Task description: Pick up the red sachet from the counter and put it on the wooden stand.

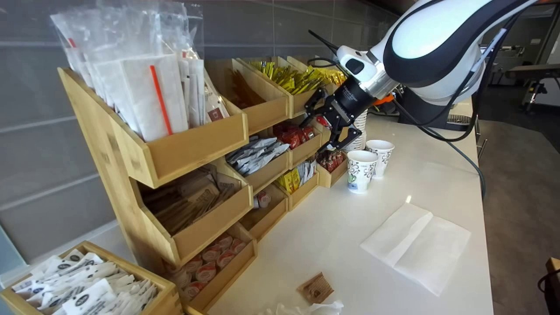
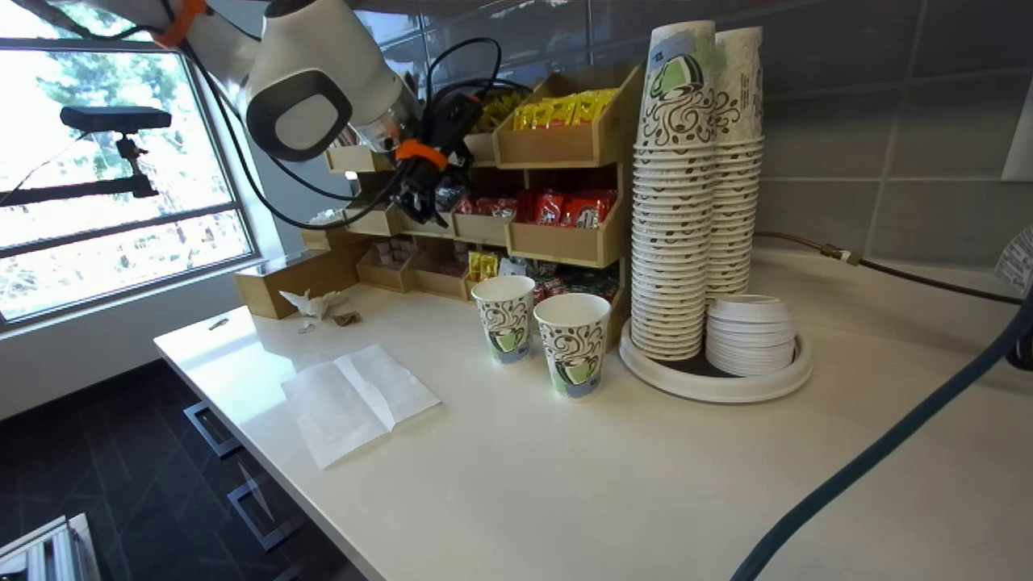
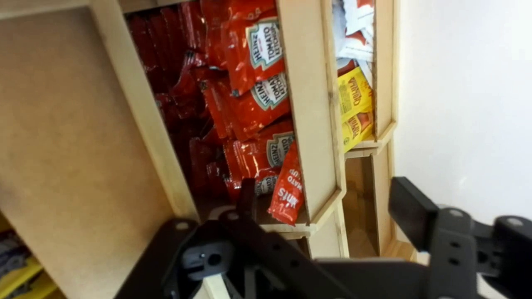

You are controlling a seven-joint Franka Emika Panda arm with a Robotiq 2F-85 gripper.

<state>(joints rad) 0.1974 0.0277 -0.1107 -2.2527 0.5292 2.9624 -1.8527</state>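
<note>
The red sachet (image 3: 287, 191) that I take to be the one meant lies in a bin of ketchup packets (image 3: 249, 79), aslant on top of them, close along the front board (image 3: 309, 99) and near the bin's corner. Above it the hand (image 3: 326, 203) is spread wide, its fingers (image 3: 413, 211) well apart and gripping nothing that I can see. The bin belongs to the wooden stand (image 1: 201, 151), so both the pick and the placing look done to me; at most, I judge, the hand has yet to draw clear. Farther out, the counter (image 1: 332, 227) carries two paper cups (image 1: 362, 170), a white sheet (image 1: 418, 245) and a small brown packet (image 1: 316, 288). Whether the sachet touches the board I cannot tell; one finger hides part of the corner, and the bin's back is dark. In an exterior view a patch of red (image 1: 323, 121) beside the hand is too small to identify, and a crumpled white thing (image 1: 323, 308) is cut off by the bottom edge. In an exterior view the arm (image 2: 331, 73) leaves the top edge and the fingertips blur into dark.
</note>
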